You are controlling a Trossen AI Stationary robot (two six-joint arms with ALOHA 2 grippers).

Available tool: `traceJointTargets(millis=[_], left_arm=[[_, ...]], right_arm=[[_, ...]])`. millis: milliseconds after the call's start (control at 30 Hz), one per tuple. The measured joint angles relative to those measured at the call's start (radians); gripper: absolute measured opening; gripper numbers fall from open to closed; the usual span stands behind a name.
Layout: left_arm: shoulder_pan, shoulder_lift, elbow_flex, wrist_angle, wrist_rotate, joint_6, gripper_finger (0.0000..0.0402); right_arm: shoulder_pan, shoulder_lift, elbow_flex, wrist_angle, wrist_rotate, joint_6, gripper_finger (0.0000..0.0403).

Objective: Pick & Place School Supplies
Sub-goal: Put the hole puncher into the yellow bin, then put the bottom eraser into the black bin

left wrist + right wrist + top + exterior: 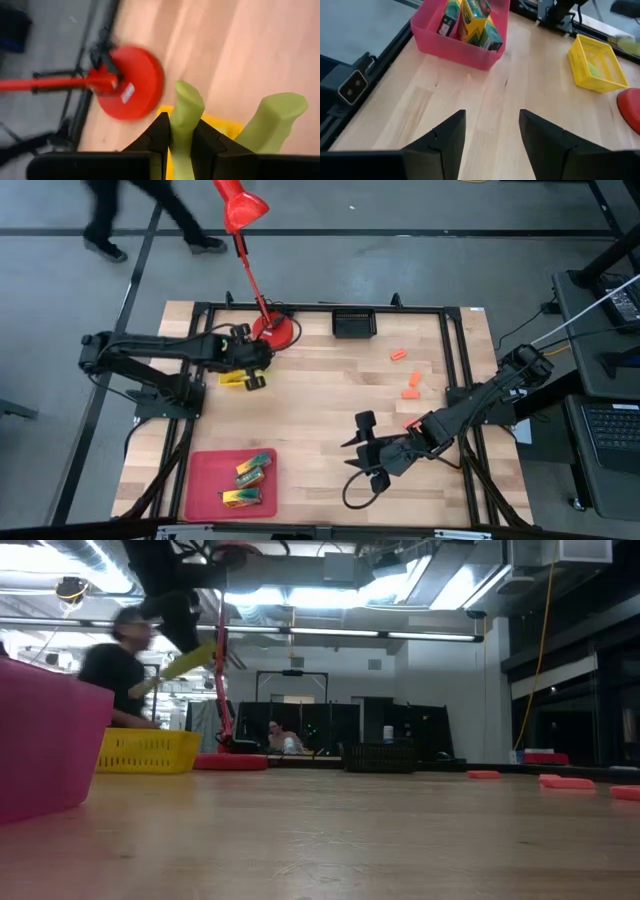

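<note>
My left gripper (246,356) hovers over the yellow tray (232,379) beside the red lamp's base, shut on a hand tool with two yellow-green handles (186,107). In the low view the tool (186,664) hangs tilted above the tray (148,750). Another yellow-green piece (593,68) lies inside that tray. My right gripper (366,452) is open above bare wood near the table's near edge, touching nothing. Several green-and-yellow boxes (250,477) lie in the red tray (205,480). Three orange pieces (410,385) lie flat on the wood at the far right. My left gripper pinches one yellow-green handle (184,131) of the tool between its two fingers (159,137). The second handle (276,117) stands free beside the fingers. The tool is lifted clear above the yellow tray and slants downward in the low view.
The red lamp's base (274,330) stands just beyond the yellow tray, with its stem leaning off toward the far edge. A black tray (354,323) sits at the far edge. A person walks past behind the table (140,210). Bare wood spans the table's middle.
</note>
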Motion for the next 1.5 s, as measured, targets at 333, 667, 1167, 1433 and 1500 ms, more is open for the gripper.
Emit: traceJointTargets(millis=[333,667,1167,1433,1500], left_arm=[[0.224,0.172,0.046,-0.057,0.159,0.129,0.0041],[0.335,0.207,-0.002,-0.057,0.298,0.169,0.0041],[0.385,0.099,-0.157,0.094,0.267,0.206,0.0162],[0.301,-0.096,-0.156,0.101,0.343,0.147,0.025],[0.244,-0.158,-0.157,0.186,0.436,0.112,0.0247]], right_arm=[[0.025,0.0,0.0,-0.058,0.01,0.023,0.0187],[0.119,0.0,0.0,-0.179,0.142,0.157,0.0187],[0.153,0.0,-0.001,-0.345,0.288,0.407,0.0187],[0.152,-0.059,-0.001,-0.55,0.405,0.676,0.0187],[0.142,-0.067,-0.001,-0.664,0.408,0.811,0.0187]])
